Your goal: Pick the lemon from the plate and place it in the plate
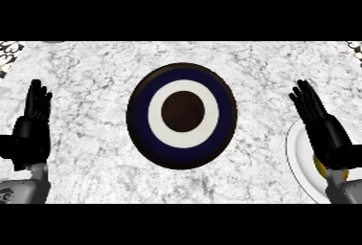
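A round plate (pixel 182 115) with dark blue, white and brown rings lies in the middle of the marble counter, nothing on it. A white plate (pixel 298 152) shows at the right edge, partly cut off. On it a sliver of the yellow lemon (pixel 320 166) peeks out from under my right hand (pixel 326 130), which hovers over that plate with its fingers straight, open. My left hand (pixel 31 127) rests at the left edge, fingers up, open and holding nothing.
The grey-white marble counter (pixel 92 72) spreads around both plates. Patterned dark-and-white patches (pixel 8 51) sit at the far corners.
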Action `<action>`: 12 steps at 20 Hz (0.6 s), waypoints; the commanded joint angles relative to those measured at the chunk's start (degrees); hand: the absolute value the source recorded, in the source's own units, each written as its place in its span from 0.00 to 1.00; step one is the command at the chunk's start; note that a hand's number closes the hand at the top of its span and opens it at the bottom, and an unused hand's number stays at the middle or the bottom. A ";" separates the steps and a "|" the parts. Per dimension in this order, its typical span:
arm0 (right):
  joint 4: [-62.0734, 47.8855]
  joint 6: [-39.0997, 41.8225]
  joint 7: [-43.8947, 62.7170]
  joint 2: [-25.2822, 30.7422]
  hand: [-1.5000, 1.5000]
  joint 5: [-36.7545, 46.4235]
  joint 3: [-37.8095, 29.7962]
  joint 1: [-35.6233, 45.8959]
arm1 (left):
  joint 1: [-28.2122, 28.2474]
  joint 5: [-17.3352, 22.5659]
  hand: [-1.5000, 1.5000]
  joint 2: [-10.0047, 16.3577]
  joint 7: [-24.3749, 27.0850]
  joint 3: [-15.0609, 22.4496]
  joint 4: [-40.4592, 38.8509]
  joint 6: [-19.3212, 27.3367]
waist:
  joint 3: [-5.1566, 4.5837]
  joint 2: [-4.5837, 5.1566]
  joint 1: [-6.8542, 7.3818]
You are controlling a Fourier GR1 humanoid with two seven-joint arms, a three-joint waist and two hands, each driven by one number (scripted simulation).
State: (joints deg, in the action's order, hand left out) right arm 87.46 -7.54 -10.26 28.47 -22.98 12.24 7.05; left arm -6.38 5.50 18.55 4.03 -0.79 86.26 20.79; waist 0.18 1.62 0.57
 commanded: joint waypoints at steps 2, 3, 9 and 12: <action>0.17 6.54 0.08 -1.64 1.00 2.33 6.02 5.63 | -4.83 -0.53 0.50 1.34 -2.32 2.15 -0.65 -3.70 | -0.16 -1.41 0.04; 2.52 10.75 -2.12 -0.57 1.00 1.53 7.28 4.64 | -5.67 0.52 0.50 4.13 -3.12 1.57 1.04 -6.58 | -0.11 -1.57 0.04; 2.94 6.84 1.00 16.63 1.00 30.53 14.42 10.38 | -7.35 1.97 0.50 3.26 -4.15 6.14 1.91 -11.86 | -0.80 -2.24 -1.09; -1.46 -5.45 -5.06 -0.52 0.00 28.42 17.09 -2.45 | -5.51 3.64 0.50 4.07 -6.13 6.11 6.24 -14.29 | -0.08 -1.69 -0.45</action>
State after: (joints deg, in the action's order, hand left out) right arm 89.98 -5.18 -11.06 34.68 0.17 26.32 10.43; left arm -12.78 8.04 22.79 -0.54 3.94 89.36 8.80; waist -0.28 -0.43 -0.39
